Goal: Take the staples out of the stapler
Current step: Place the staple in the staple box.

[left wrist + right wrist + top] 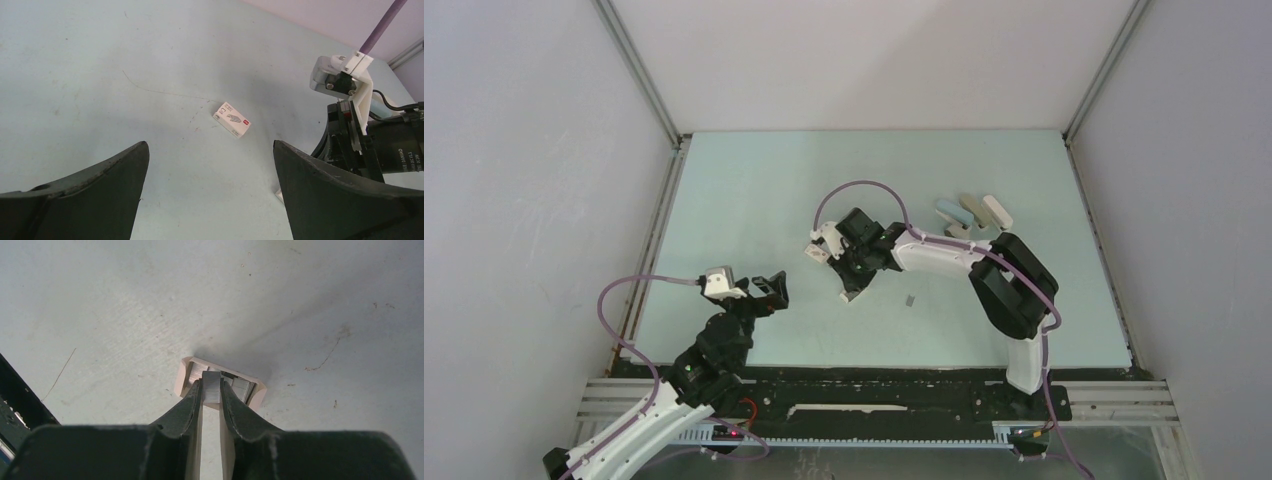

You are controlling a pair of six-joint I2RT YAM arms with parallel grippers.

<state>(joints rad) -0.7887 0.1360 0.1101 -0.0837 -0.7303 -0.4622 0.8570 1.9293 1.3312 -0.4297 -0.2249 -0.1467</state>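
We see the right gripper point(211, 385) closed to a narrow gap on a strip of staples point(212, 380), pinching the bright metal block between its two fingers. Straight below the strip sits a small open pinkish box point(184, 374) with more staples lying inside. From the wrist view we cannot tell whether the held strip touches the box or hangs just above it. In the overhead view this arm reaches from the right side to the middle of the pale green tabletop point(754, 180).

The stapler point(948, 211), pale blue and slim, lies well apart from the gripper, toward the far right of the tabletop. It is just beside a few beige and white pieces point(984, 210). Neither arm touches it.

The left gripper point(771, 290) hangs over the near left part of the tabletop with its jaws spread wide and nothing between them. Ahead of it a small white labelled box point(231, 120) lies flat, near the right arm's wrist. A tiny grey sliver point(910, 299) rests on the tabletop right of the right gripper, possibly another bit of staples, though it is too small for us to be sure.
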